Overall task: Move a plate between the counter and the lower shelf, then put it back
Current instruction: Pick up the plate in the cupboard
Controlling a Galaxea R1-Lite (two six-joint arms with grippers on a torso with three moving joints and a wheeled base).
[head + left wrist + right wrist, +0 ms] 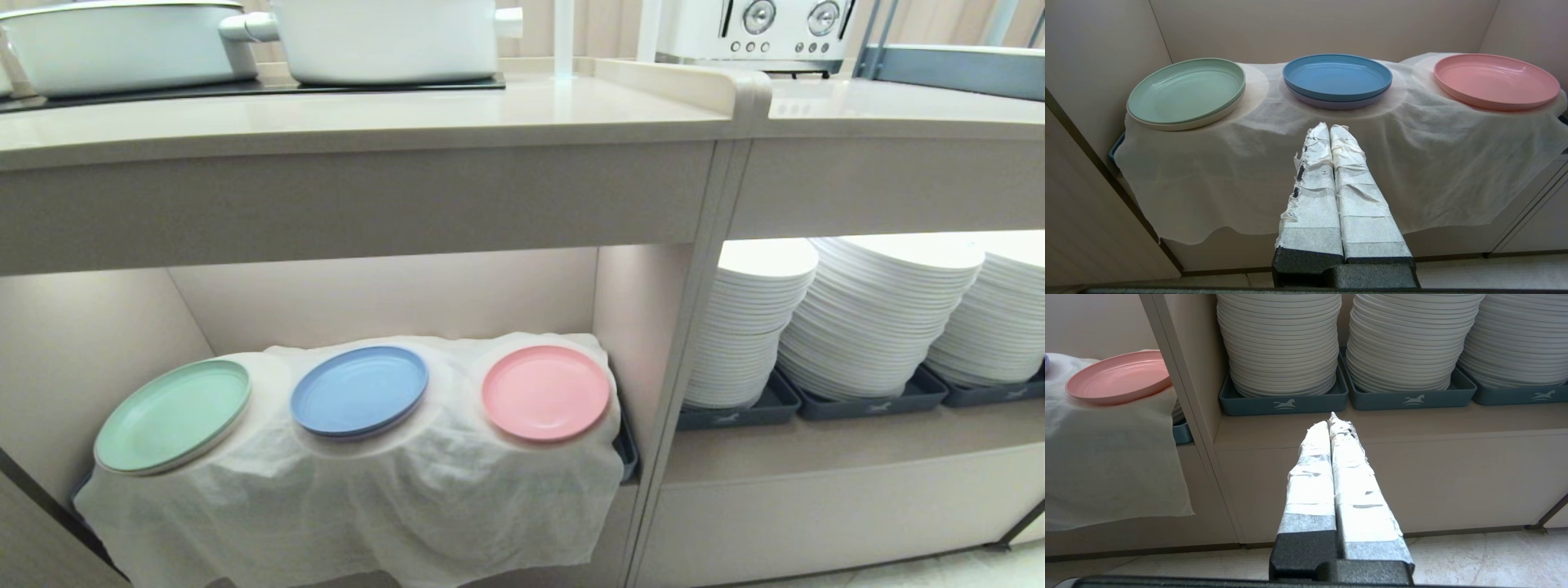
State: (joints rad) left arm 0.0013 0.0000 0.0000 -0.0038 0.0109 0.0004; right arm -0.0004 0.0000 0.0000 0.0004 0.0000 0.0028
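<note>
The pink plate (pixel 545 392) (pixel 1496 80) (pixel 1119 377) rests flat on the rightmost cloth-covered mound of the lower shelf (pixel 367 482), under the counter (pixel 351 122). My left gripper (pixel 1329 127) is shut and empty, held out in front of the draped cloth, short of the blue plate. My right gripper (pixel 1329 420) is shut and empty too, facing the neighbouring recess, with the pink plate off to its side beyond the divider. Neither arm shows in the head view.
A mint-green plate (pixel 173 416) and a blue plate (pixel 360 390) sit on the other mounds. Two white pots (pixel 384 37) stand on the counter's black hob. A white toaster (pixel 755 28) is on the adjoining top. Stacked white plates (pixel 873 310) in grey trays fill the right recess.
</note>
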